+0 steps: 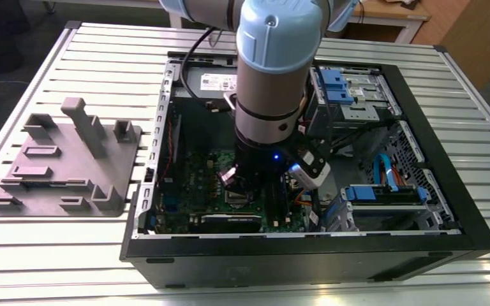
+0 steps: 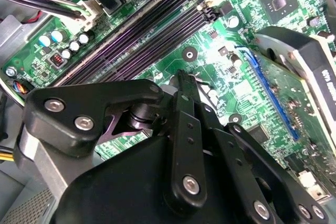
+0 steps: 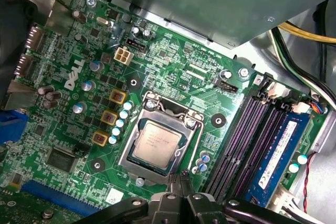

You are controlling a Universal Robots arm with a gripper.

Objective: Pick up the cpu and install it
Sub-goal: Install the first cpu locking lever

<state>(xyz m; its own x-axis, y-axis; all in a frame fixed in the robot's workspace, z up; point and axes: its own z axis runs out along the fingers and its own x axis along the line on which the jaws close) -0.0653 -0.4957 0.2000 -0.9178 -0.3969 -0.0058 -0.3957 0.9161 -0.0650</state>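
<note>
Silvery-grey and square, the cpu (image 3: 157,140) lay flat in its socket on the green motherboard (image 3: 173,56), with a bright metal frame (image 3: 137,129) closed around its edges. Seen in the first wrist view, my claw (image 3: 181,176) had its two thin black tips drawn together to a narrow point and nothing was held between them. That point stood just beside one corner of the frame, close to the cpu but off its metal top. I could not tell whether the tips touched the board.

In the second wrist view my claw (image 2: 181,77) showed from behind, its black linkages bunched close and the tip over green board between small components. The long dark memory slots (image 2: 142,30) ran just beside it. The first wrist view showed those slots on the far side of the socket from the yellow-capped parts, and one of them carried a blue module (image 3: 275,150).

From the exterior view my arm (image 1: 270,76) reached straight down into the open black computer case (image 1: 313,255), and my claw (image 1: 243,191) hung low over the board. The case sat on a slatted metal surface (image 1: 58,268) — and a grey plastic fixture block (image 1: 66,159) lay close beside it, toward the exterior view's left.
</note>
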